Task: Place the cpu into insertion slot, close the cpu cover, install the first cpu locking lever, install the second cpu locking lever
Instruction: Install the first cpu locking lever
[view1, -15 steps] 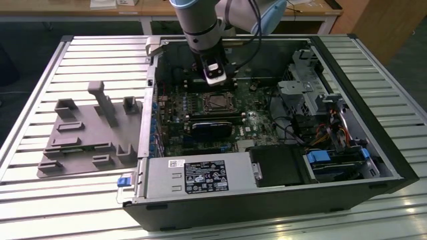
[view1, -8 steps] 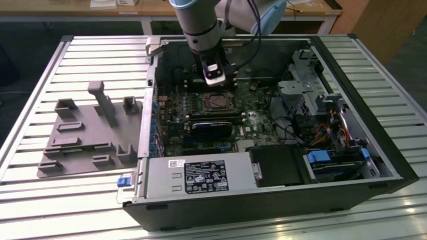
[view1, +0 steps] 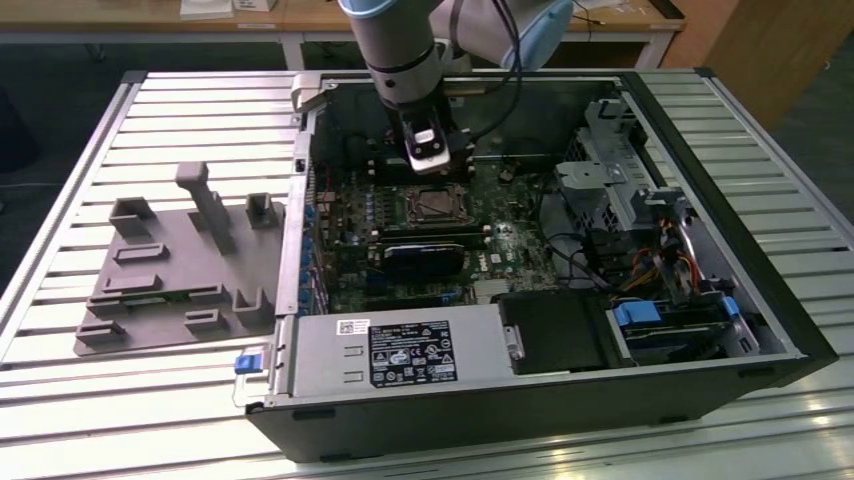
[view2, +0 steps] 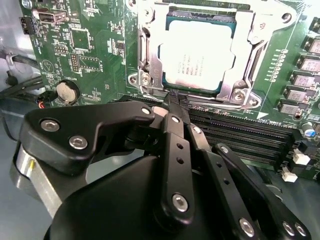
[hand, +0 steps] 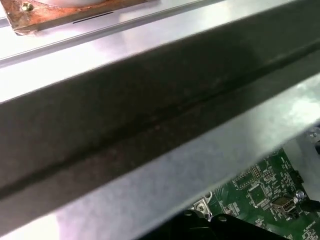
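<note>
A flat square chip (view2: 195, 60) with a dull silver-grey top is seen seated in the socket (view1: 435, 205) on the green circuit board (view2: 95, 45), inside the open computer case (view1: 534, 400). A thin grey metal cover frame (view2: 252, 47) is laid flat over it, and the chip's top is left bare through the square window. The claw (view2: 172, 103) is held with its black fingertips closed together, just beside the frame's edge that faces the long black memory slots (view2: 240, 135). Nothing is pinched. Little room is left between frame and slots. In the exterior view the board is walled in by the case, and a black card (view1: 427, 255) is seen near the socket.
</note>
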